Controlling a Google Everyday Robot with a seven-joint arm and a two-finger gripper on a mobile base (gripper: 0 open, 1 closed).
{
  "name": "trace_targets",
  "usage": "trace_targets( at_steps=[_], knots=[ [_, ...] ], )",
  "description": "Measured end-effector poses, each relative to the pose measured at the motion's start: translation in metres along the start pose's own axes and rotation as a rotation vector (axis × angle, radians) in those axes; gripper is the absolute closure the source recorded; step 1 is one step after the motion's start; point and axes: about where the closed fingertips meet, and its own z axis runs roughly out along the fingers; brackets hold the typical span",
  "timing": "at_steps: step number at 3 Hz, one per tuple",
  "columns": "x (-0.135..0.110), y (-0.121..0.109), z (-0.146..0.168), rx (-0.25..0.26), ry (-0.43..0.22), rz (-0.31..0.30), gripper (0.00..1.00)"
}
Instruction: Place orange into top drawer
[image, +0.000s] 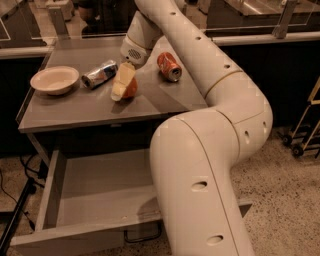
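Orange (132, 89) is on the table (75, 111) w/ your gripper (124, 92) open around it. One pale finger (121, 81) runs down its left face, the other is hidden behind the fruit. It's not lifted off the tabletop, just sitting there. Top drawer (100, 186) is pulled open below the table's front edge. Left of the orange there's a silver can (100, 73) on its side & a bowl (54, 80); a red soda can (169, 66) lies to the right.
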Motion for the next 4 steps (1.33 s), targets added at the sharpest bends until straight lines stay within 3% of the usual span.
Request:
trace_targets(
  at_steps=[1, 2, 4],
  knots=[
    [0.0047, -0.0007, 0.0052, -0.005, 0.003, 0.005, 0.00],
    [0.0027, -0.0036, 0.0094, 0.000, -0.003, 0.006, 0.13],
    [0.0027, -0.0036, 0.0094, 0.000, -0.003, 0.006, 0.60]
  ],
)
